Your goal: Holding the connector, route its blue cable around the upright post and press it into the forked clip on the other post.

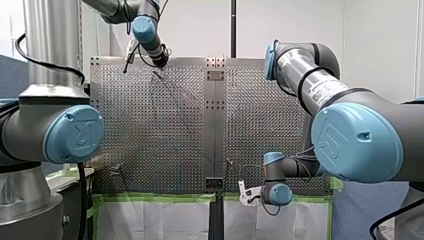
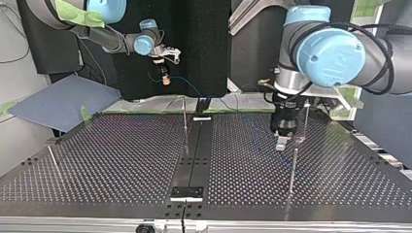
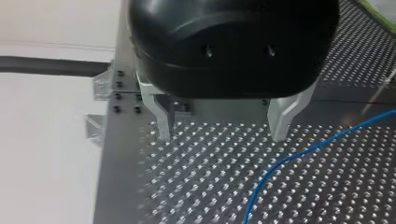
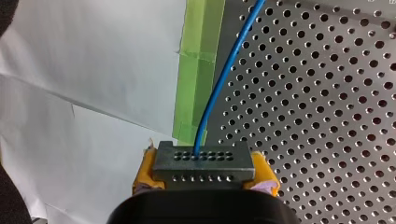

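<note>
My right gripper (image 4: 204,173) is shut on the grey multi-hole connector (image 4: 204,161), its yellow pads (image 4: 145,171) pressing on both sides. The blue cable (image 4: 223,81) leaves the connector and runs out over the perforated table. In the top view this gripper (image 2: 164,70) hangs off the table's far edge at the left. My left gripper (image 3: 219,133) is open, its metal fingers just above the table with nothing between them. The blue cable (image 3: 299,156) lies beside it. In the top view my left gripper (image 2: 282,141) hovers beside a thin upright post (image 2: 293,170) (image 2: 306,116). No forked tip can be made out.
Another thin post (image 2: 184,116) stands near the centre seam (image 2: 194,150), and one leans at the top view's left (image 2: 52,160). Green tape (image 4: 198,70) lines the table edge under my right gripper. A grey-blue sheet (image 2: 63,102) lies off the table's far left corner.
</note>
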Robot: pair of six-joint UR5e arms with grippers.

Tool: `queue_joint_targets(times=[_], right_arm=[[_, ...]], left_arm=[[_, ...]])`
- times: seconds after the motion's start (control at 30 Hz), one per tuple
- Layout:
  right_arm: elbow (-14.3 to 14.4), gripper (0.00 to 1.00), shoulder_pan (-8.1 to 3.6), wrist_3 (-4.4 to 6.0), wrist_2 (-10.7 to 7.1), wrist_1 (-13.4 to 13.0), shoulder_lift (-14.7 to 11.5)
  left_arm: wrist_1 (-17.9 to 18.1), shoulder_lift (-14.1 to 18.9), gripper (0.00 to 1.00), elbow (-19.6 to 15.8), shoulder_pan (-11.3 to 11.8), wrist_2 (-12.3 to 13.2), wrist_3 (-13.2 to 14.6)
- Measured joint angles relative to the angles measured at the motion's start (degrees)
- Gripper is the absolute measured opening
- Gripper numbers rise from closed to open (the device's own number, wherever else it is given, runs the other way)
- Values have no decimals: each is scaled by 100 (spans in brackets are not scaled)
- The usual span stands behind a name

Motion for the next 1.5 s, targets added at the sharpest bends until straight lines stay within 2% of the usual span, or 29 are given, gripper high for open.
queue_joint_targets(times=[0.4, 0.63, 0.8, 1.0, 1.2, 1.5], right_arm=[[0, 0, -2, -3, -1, 0, 1], [0, 0, -3, -1, -8, 0, 0], [0, 0, -3, -6, -9, 0, 0], [0, 0, -1, -14, -9, 0, 0], [0, 0, -3, -25, -9, 0, -2], [0, 0, -3, -27, -9, 1, 0]], left_arm=[[650, -483, 100, -345, -650, -650, 650], [1064, -572, 100, -364, -1011, -1064, 1064], [1359, -614, 100, -362, -1017, -1360, 1360], [1534, -890, 100, -362, -977, -1592, 1699], [1784, -1075, 100, -361, -954, -1569, 1943], [1945, -1152, 100, -341, -866, -1411, 1917]])
